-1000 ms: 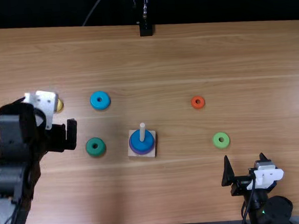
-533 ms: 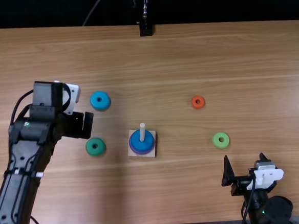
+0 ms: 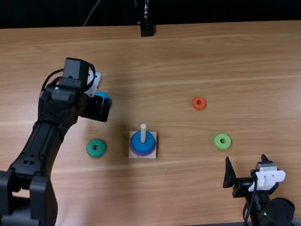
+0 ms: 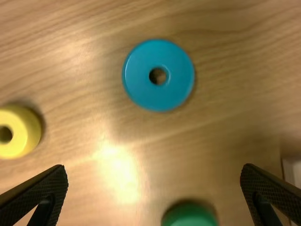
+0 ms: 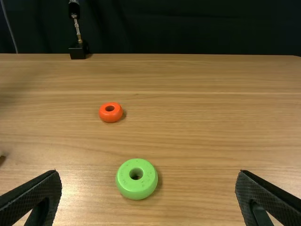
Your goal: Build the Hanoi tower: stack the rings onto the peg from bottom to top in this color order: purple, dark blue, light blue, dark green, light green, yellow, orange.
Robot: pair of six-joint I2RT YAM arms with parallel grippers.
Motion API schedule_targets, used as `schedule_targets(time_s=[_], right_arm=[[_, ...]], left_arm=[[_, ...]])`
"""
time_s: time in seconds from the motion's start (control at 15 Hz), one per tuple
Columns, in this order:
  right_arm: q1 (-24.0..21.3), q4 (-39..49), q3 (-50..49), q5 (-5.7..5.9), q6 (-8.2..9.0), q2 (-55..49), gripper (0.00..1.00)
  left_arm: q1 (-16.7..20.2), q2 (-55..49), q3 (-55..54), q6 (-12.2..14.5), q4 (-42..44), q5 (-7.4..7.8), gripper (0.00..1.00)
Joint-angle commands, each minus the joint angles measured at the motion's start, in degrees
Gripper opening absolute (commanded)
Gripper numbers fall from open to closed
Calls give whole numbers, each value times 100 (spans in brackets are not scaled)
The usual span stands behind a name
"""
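Hiding most of light blue ring in top view: left tool, spread wide. Right tool also spread.

Wooden table, dark cloth behind

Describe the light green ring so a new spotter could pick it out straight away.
On the wooden table, find the square base with the upright peg. In the top view the light green ring lies flat to its right, nearer the table's front edge than the orange ring. It is bigger than that one, and paler than the dark green ring on the base's other side.
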Motion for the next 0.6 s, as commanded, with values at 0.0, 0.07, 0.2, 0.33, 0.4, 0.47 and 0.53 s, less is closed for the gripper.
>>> schedule_targets(time_s=[0.0,0.07,0.2,0.33,0.4,0.47,0.53], right_arm=[[-84,-245,-398,-27,-16,-143,100],[-84,-245,-389,-27,-6,-143,100],[-84,-245,-389,-27,-16,-143,100],[-84,-245,-389,-27,-16,-143,100],[-84,-245,-398,-27,-16,-143,100],[-84,-245,-389,-27,-6,-143,100],[-84,-245,-398,-27,-16,-143,100]], left_arm=[[-55,329,414,5,5,7,100],[-55,532,555,16,5,7,100],[-55,857,783,16,5,7,100],[-143,1085,906,16,5,7,100],[-187,1173,915,16,5,7,100],[-214,1270,915,5,5,7,100],[-240,1358,942,5,26,18,100]])
